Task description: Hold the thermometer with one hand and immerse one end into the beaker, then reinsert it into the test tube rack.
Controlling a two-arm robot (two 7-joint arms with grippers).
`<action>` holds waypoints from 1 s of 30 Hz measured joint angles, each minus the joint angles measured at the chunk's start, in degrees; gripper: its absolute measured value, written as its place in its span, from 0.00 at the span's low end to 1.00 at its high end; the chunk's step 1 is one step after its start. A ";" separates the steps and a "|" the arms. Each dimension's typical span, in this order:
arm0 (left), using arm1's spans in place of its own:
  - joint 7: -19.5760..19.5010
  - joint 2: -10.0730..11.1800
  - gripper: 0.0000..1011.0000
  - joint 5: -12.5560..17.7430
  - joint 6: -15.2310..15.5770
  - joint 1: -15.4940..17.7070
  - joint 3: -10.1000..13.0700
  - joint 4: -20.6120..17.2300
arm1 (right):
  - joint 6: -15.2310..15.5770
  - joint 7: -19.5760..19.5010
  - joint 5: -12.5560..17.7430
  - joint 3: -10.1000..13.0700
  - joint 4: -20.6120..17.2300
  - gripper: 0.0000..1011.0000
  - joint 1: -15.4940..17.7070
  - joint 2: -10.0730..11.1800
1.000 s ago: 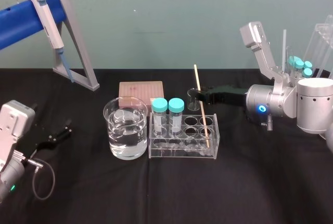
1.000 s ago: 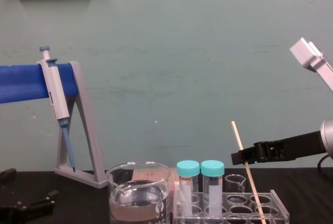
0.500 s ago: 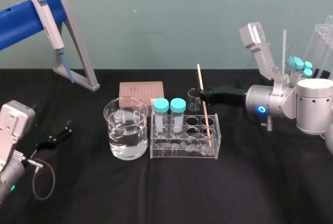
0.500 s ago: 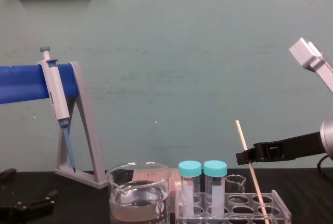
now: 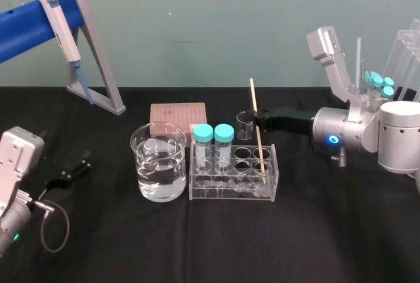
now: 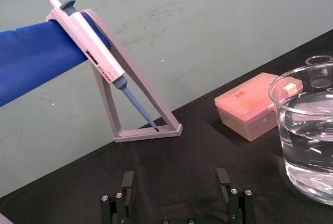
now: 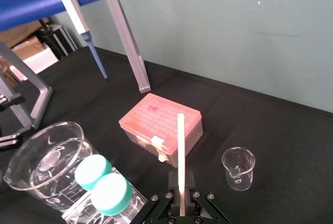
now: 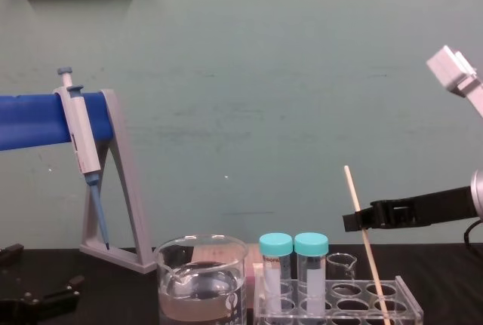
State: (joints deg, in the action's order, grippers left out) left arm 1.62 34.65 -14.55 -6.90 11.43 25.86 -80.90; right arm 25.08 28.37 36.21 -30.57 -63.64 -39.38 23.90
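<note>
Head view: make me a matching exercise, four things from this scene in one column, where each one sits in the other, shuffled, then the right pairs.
1. thermometer
2. beaker
3. pipette
4. tiny beaker

A. hangs on the blue bar
B. left of the test tube rack, holding clear liquid
C. empty, behind the rack
D. clamped in the right gripper, lower end in the rack

Pairs: 1-D, 2-B, 3-A, 4-C

This is a laboratory. A pipette [image 5: 59, 28] hangs on a grey A-frame stand [image 5: 100, 63]. The black-covered tabletop [image 5: 295, 230] carries a glass beaker [image 5: 158, 162] of clear liquid, an acrylic test tube rack [image 5: 233, 183] with teal-capped tubes [image 5: 202, 140], and a pink pipette-tip box [image 5: 178, 112].
</note>
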 joint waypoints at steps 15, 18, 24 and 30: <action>0.00 0.00 0.99 0.00 0.00 0.00 0.00 0.00 | -6.76 -0.44 -1.94 0.78 -9.09 0.05 3.45 4.15; 0.00 0.00 0.99 0.00 0.00 0.00 0.00 0.00 | -10.43 -0.60 -4.63 0.76 -12.13 0.05 4.40 5.57; 0.00 0.00 0.99 0.00 0.00 0.00 0.00 0.00 | -12.67 -0.34 -5.00 2.83 -16.71 0.05 6.12 6.89; 0.00 0.00 0.99 0.00 0.00 0.00 0.00 0.00 | -13.09 0.01 -1.73 6.10 -22.22 0.05 8.41 7.41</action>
State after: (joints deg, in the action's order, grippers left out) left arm 1.62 34.65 -14.55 -6.91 11.43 25.86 -80.90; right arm 11.99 28.37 34.48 -24.46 -85.86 -30.97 31.32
